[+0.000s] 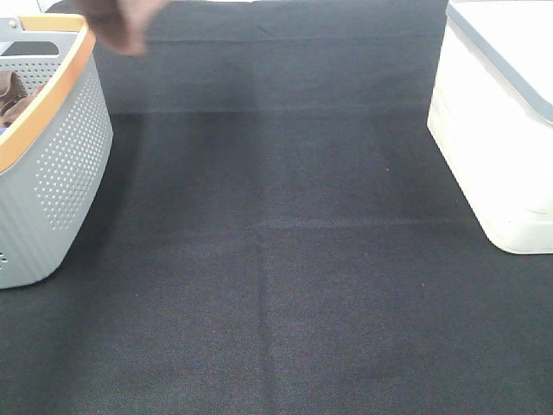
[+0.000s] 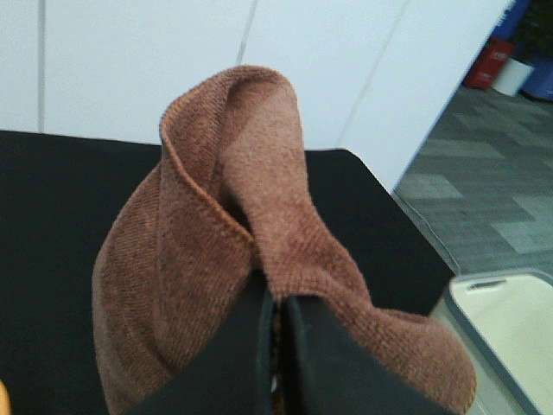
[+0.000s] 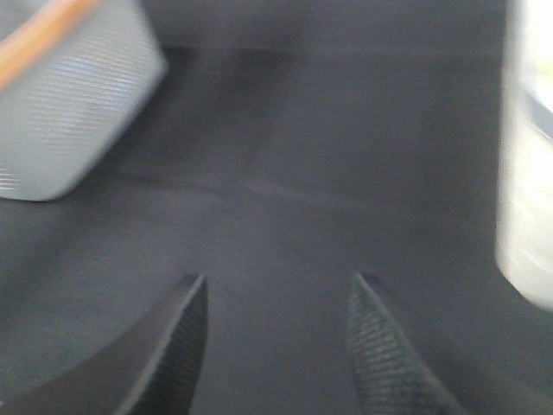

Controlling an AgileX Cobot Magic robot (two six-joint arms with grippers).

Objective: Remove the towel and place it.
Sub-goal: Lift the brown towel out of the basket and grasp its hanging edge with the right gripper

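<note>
A brown towel hangs bunched from my left gripper, whose black fingers are shut on it. In the exterior high view only a blurred lower part of the towel shows at the top edge, above the far right side of the grey basket; the left gripper itself is out of that view. My right gripper is open and empty, hovering over the black cloth. It does not show in the exterior high view.
The grey perforated basket with an orange rim stands at the left and holds more brown cloth. A white open bin stands at the right. Black cloth covers the table between them.
</note>
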